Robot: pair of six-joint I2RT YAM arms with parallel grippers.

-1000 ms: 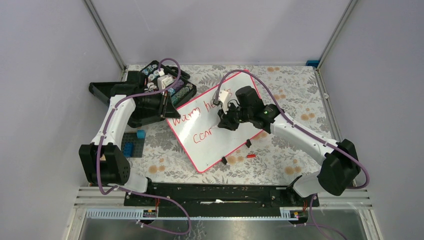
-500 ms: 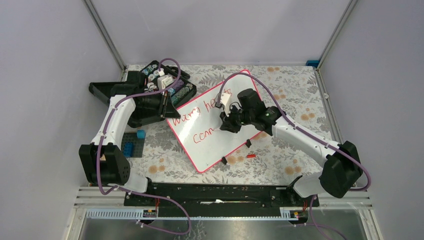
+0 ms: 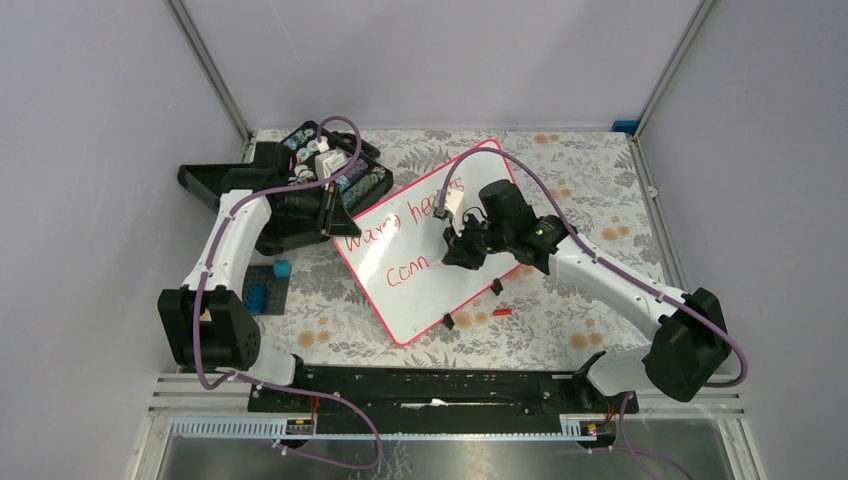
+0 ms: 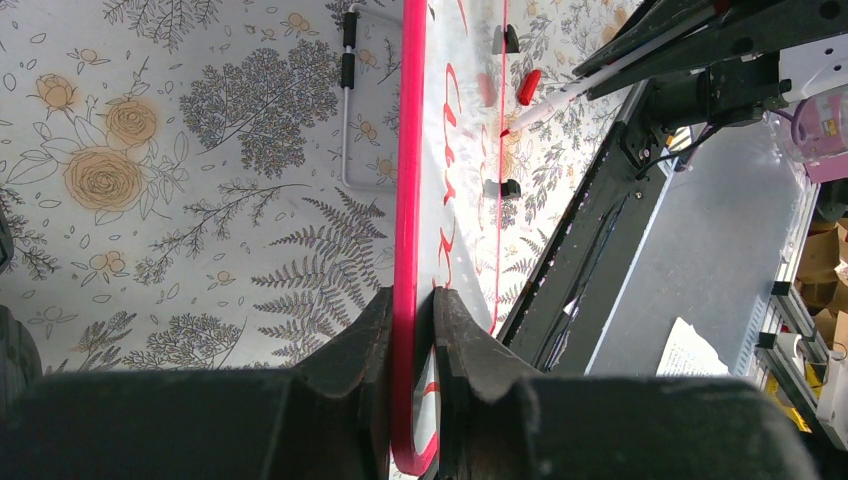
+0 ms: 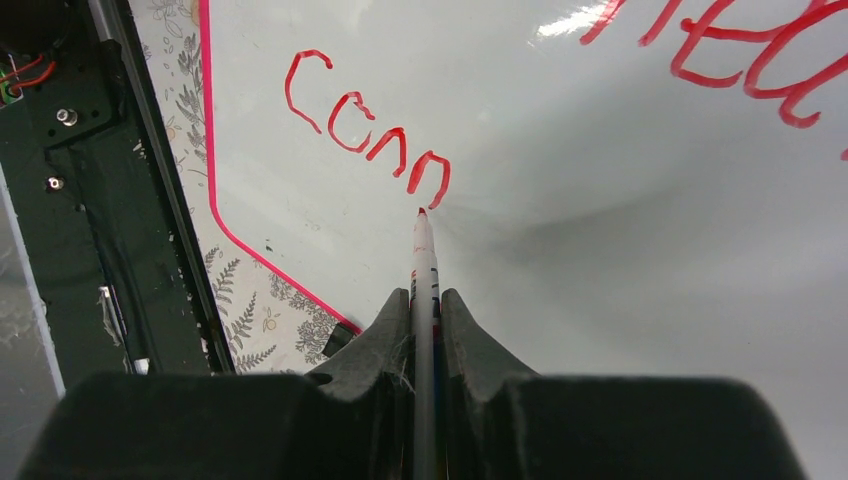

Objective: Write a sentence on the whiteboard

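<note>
Between the right gripper's closed fingers sits a slim red marker, pinched low on the barrel. Its tip hovers over the whiteboard just under the last stroke of the sentence. The left gripper is clamped on the board's pink-red edge at its left corner.

The board lies askew across the middle of the tabletop, one corner reaching toward the far edge. It looks thin, stiff and light, with a glossy face, so I judge it would slide on the floral cloth under pen pressure. The rim is the only place to pinch it, and a corner hold like this one resists turning. The marker is light and smooth and could twist in the fingers, so a grip close to the tip suits it.

Two lines of red writing show: "Warm hearts", partly behind the right arm, and below it "conn", unfinished. No brand or label can be read.

A red cap lies off the board's near-right side, and a black case sits toward the far-left corner.
</note>
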